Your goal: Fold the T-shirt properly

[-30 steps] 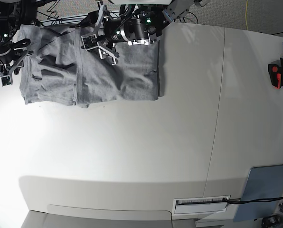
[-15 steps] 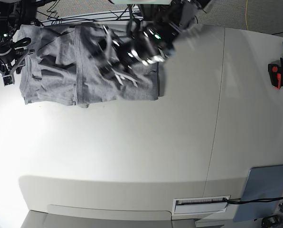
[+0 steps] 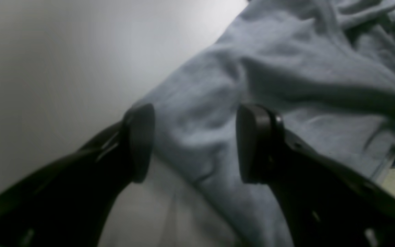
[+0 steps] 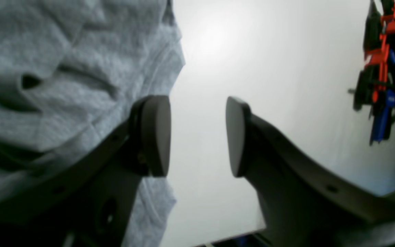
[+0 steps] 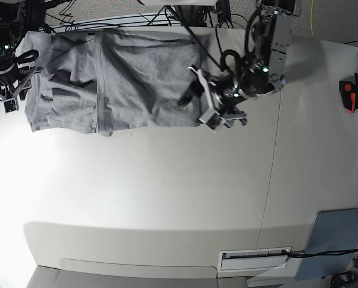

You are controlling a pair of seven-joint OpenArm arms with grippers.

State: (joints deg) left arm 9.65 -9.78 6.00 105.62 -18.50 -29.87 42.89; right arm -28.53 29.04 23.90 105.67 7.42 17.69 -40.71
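The grey T-shirt (image 5: 125,78) lies partly folded at the table's far left, plain side up, with a vertical fold line left of its middle. My left gripper (image 5: 200,97) is open at the shirt's right edge. In the left wrist view the gripper (image 3: 197,144) is open well above that edge of the shirt (image 3: 286,68), and holds nothing. My right gripper (image 5: 11,95) is open at the shirt's left edge. In the right wrist view it (image 4: 197,135) is open over bare table, with the shirt (image 4: 63,68) beside its left finger.
An orange and black tool (image 5: 350,93) lies at the table's right edge and also shows in the right wrist view (image 4: 382,75). A grey-blue pad (image 5: 335,234) lies at the front right. A table seam (image 5: 275,138) runs front to back. Cables hang behind the shirt.
My left arm has swung from over the shirt's upper middle to the right and now sits at the shirt's right edge. The right arm has hardly moved. The shirt lies as before.
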